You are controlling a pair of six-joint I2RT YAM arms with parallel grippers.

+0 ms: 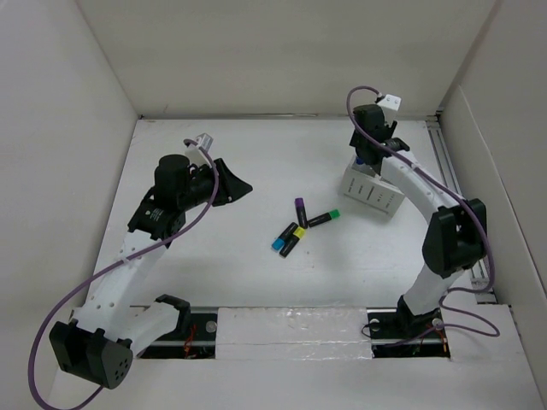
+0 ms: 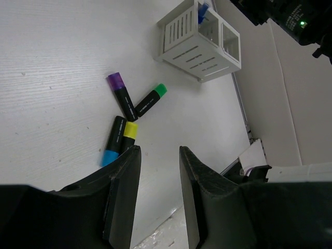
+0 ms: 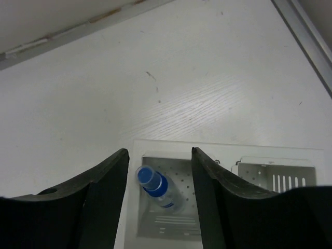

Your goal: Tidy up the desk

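Note:
On the white desk (image 1: 256, 282) lie several highlighters: purple (image 1: 300, 209), green (image 1: 323, 219), yellow (image 1: 292, 239) and blue (image 1: 282, 237). The left wrist view shows them as purple (image 2: 122, 95), green (image 2: 150, 99), yellow (image 2: 128, 136) and blue (image 2: 113, 141). My left gripper (image 1: 244, 188) hovers left of them, its jaws (image 2: 158, 155) a little apart with nothing between. My right gripper (image 3: 160, 155) stands open directly above the white slotted organiser (image 3: 223, 150). A blue-capped clear tube leans loose in one compartment below the fingers, touching neither.
The organiser (image 1: 373, 192) stands at the right rear of the desk, near a metal rail (image 1: 466, 213) along the right edge. White walls enclose the desk on three sides. The arm bases sit at the near edge.

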